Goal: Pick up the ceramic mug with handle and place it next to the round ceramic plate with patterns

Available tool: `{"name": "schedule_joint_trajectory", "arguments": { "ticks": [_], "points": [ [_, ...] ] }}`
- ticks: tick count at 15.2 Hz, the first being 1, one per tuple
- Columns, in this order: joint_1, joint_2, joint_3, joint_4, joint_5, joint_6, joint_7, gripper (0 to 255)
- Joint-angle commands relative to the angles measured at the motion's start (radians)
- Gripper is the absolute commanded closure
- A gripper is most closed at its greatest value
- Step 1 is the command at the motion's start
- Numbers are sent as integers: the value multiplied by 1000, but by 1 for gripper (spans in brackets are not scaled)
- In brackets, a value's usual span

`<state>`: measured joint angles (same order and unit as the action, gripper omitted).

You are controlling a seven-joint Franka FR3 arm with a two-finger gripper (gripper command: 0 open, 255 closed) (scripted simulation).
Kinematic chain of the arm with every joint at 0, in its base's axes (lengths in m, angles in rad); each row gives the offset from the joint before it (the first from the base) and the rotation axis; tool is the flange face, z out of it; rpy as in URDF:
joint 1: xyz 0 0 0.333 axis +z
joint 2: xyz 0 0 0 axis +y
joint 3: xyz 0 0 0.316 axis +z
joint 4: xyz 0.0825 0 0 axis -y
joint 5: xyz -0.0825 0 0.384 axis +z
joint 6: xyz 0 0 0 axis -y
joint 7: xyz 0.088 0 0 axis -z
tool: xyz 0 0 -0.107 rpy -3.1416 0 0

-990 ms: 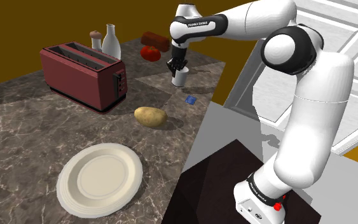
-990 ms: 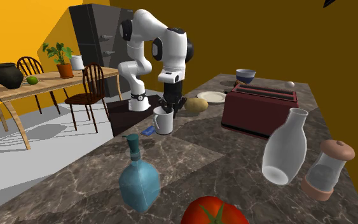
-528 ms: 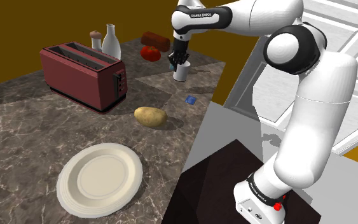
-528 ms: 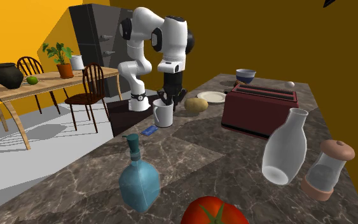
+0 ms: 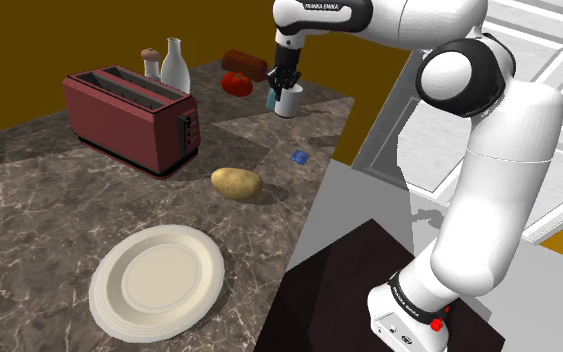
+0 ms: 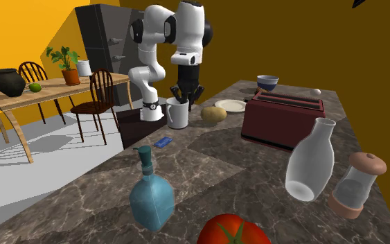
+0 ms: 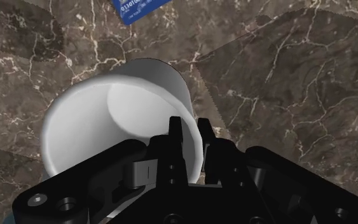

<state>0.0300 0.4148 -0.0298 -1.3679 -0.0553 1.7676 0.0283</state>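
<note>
Shoulder view: one white mug [image 5: 289,103] hangs upright under the gripper [image 5: 283,85], long axis vertical and mouth up, near the counter's [image 5: 29,200] far corner. It is well apart from the one bare plate [image 5: 159,280], with one potato [image 5: 236,182] between them.

Second exterior view: the handle seems to point to that view's left.

Wrist view: the fingers [image 7: 176,137] pinch the mug's wall at the rim, one inside and one outside — the mug's inside is bare.

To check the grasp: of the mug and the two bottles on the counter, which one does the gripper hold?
The white mug: the gripper clasps its rim, one finger inside. The white bottle and the blue bottle stand untouched.
</note>
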Motion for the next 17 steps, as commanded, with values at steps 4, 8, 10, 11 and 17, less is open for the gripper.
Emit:
{"name": "schedule_joint_trajectory", "arguments": {
  "ticks": [4, 8, 10, 11, 17],
  "points": [
    [1, -1, 0, 63, 0, -64, -3, 255],
    [15, -19, 5, 73, -2, -94, 14, 255],
    [42, -60, 17, 13, -6, -77, 54, 255],
    [56, -79, 23, -14, -8, -70, 74, 255],
    [135, -166, 66, -137, -17, -43, 199, 255]
  ]
}}
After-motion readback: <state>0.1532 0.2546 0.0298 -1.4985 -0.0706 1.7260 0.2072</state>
